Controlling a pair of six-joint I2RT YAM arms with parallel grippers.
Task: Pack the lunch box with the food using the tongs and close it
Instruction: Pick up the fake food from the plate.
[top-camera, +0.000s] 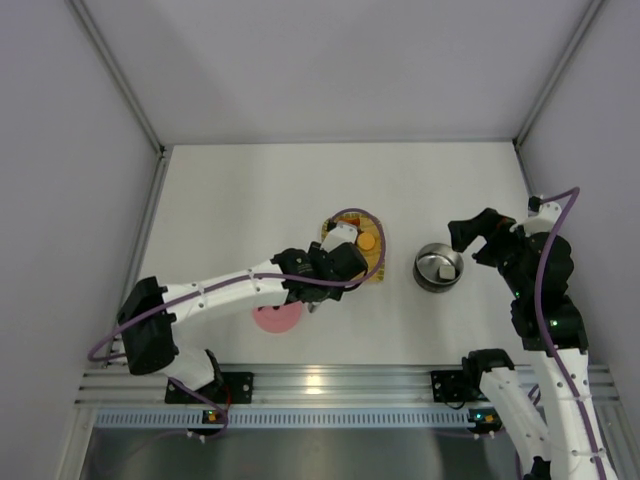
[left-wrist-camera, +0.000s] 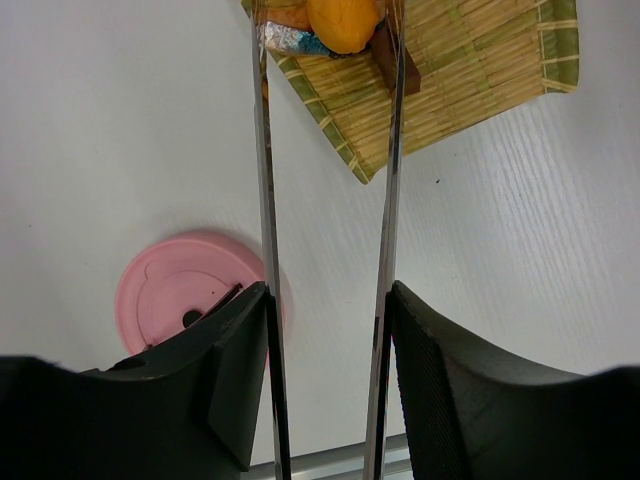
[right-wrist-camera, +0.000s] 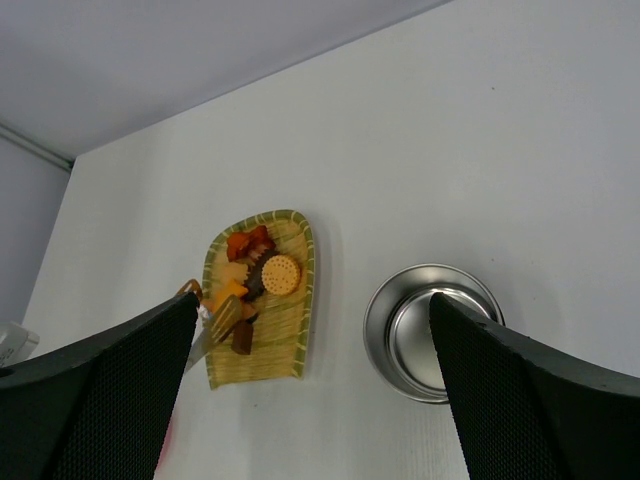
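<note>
Packing looks barely begun, and closing has not started. At the left, the pink lid (left-wrist-camera: 170, 290) lies flat on the desk (top-camera: 250, 200), well apart from the bowl it belongs to. Just right of it, the left gripper (left-wrist-camera: 325, 310) has its fingers (left-wrist-camera: 235, 350) clenched on the two slim arms of the tongs (left-wrist-camera: 262, 200). The tongs' tips reach forward and straddle an orange piece of the food (left-wrist-camera: 343, 22) on the yellow woven tray (left-wrist-camera: 470, 70). The tips run out of the wrist view, so whether they already pinch it cannot be told.

The tray holds what seems to be the whole pile: orange rounds, dark brown bits and a biscuit-like disc. Further right stands the lunch box (right-wrist-camera: 378, 330), uncovered. A pale chunk shows inside from above. At the far right, the right gripper (top-camera: 472, 240) hovers beside the bowl with its fingers released, holding nothing.

What remains, as I judge it, is moving the pieces across, then fitting the lid
</note>
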